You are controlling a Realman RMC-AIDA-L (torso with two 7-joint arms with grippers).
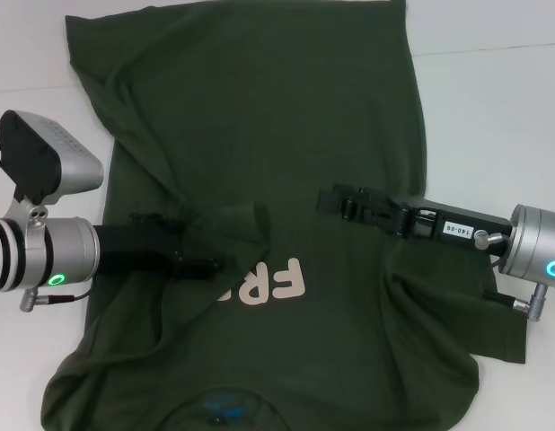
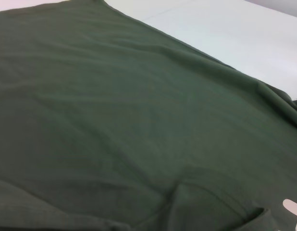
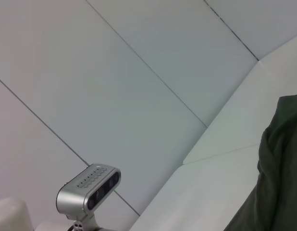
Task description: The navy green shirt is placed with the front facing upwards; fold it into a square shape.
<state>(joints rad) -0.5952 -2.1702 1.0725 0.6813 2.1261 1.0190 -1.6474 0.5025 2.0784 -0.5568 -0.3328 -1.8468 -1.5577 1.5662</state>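
The navy green shirt lies flat on the white table, front up, with its collar and small blue neck label at the near edge. My left gripper is low over the chest, open at a flap of the shirt's left side that is folded inward. The flap covers part of the pale pink lettering. My right gripper reaches in over the right half of the shirt, just above the cloth. The left wrist view shows the shirt and one pink letter. The right wrist view catches only the shirt's edge.
White table shows on both sides of the shirt and beyond its far hem. The right sleeve lies bunched under the right arm. The left arm's wrist camera and a panelled wall appear in the right wrist view.
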